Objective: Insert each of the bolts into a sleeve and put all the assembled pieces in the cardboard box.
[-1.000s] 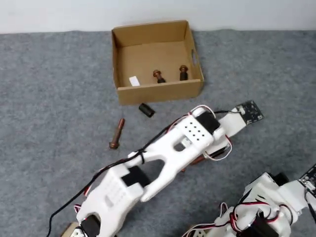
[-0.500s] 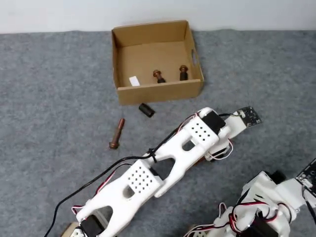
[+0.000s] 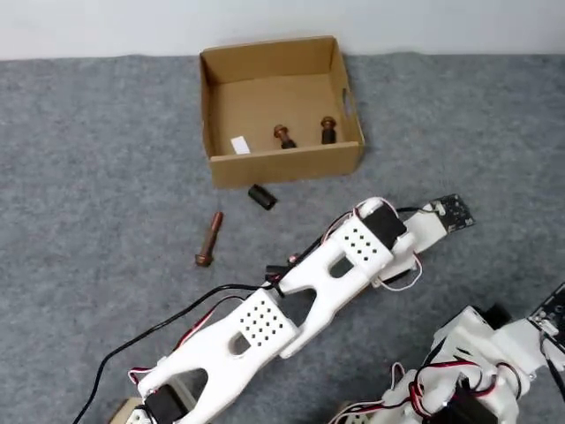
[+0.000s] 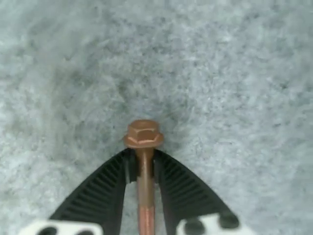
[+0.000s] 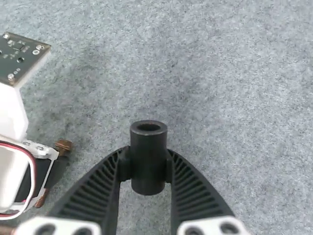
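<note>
White arms (image 3: pixel 353 247) here, hole-dotted shells, black ribbed jaws, red, black and white cables (image 3: pixel 424 378), dark wrist board (image 3: pixel 452 212).

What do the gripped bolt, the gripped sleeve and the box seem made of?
The gripped bolt looks like copper-coloured metal, slight sheen. The gripped sleeve is matte black, plastic or coated metal, unclear. The cardboard box: plain brown matte board.

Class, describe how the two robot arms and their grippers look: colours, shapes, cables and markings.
Both arms are white plastic shells around black motor blocks. The left arm has grids of small round holes and a dark circuit board at its wrist. The right arm carries looped red, white and black wires. The left gripper and right gripper have black, ribbed, tapering fingers.
</note>
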Available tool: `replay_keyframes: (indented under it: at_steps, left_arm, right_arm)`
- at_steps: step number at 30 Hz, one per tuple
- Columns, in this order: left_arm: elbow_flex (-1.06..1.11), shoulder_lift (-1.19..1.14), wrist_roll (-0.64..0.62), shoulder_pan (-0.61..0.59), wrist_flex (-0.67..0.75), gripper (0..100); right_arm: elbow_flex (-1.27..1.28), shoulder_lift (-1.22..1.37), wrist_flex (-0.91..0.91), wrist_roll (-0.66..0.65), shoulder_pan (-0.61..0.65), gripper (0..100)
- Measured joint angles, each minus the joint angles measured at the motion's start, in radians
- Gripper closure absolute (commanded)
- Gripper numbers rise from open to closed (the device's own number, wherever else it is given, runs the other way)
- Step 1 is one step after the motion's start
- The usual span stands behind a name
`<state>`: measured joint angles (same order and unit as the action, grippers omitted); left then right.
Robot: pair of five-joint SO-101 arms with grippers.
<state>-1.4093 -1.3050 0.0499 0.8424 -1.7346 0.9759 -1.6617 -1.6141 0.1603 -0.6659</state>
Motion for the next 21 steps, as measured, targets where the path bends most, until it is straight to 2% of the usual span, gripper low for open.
replay_keyframes:
  at_steps: [5, 8, 15, 21]
  left_arm:
    - [0.006, 0.123, -0.091, 0.000, 0.000, 100]
    - [0.097, 0.262, -0.106, 0.000, 0.000, 100]
    - [0.526, 0.655, -0.133, -0.003, 0.000, 100]
    - [0.838, 1.022, -0.152, -0.063, 0.000, 100]
  right_arm:
    - [0.000, 0.000, 0.000, 0.000, 0.000, 99.1]
    - [0.000, 0.000, 0.000, 0.000, 0.008, 99.1]
    - [0.011, -0.006, 0.000, 0.000, 0.061, 99.1]
    - [0.009, -0.006, 0.000, 0.000, 0.152, 99.1]
